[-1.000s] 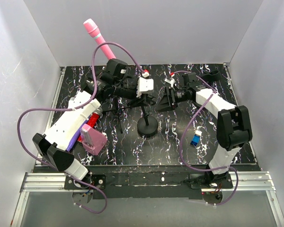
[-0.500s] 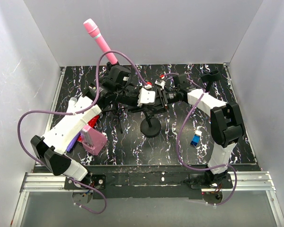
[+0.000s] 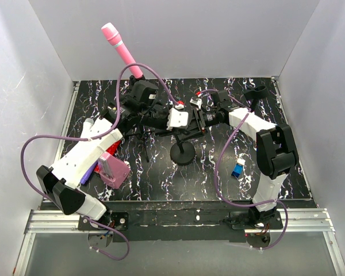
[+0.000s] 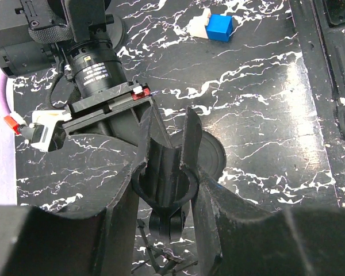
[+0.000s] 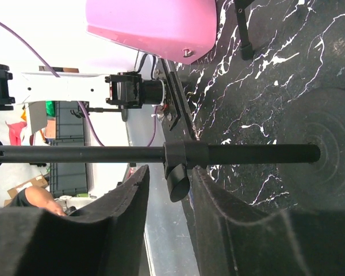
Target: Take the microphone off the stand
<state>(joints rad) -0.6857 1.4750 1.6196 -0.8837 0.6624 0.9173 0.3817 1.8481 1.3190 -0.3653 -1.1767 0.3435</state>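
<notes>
While the pink microphone slants up and to the left against the back wall in the overhead view, we lose its lower end behind the left wrist. Still, we can tell that it does not sit in the stand.

Our left fingers are set narrow and press against both sides of a black U-shaped clip at the top of the stand. Past the clip we look down on the round base, which rests on the black marbled table.

Our right fingers straddle the little knob at the thin pole's collar (it hangs between them). They are partway closed, with a sliver of gap on one side, and we cannot tell whether they pinch the knob. From overhead, the two wrists nearly meet above the base.

A pink box lies on the table beside the left forearm. A blue-and-white block lies near the right arm, well apart from the stand.
</notes>
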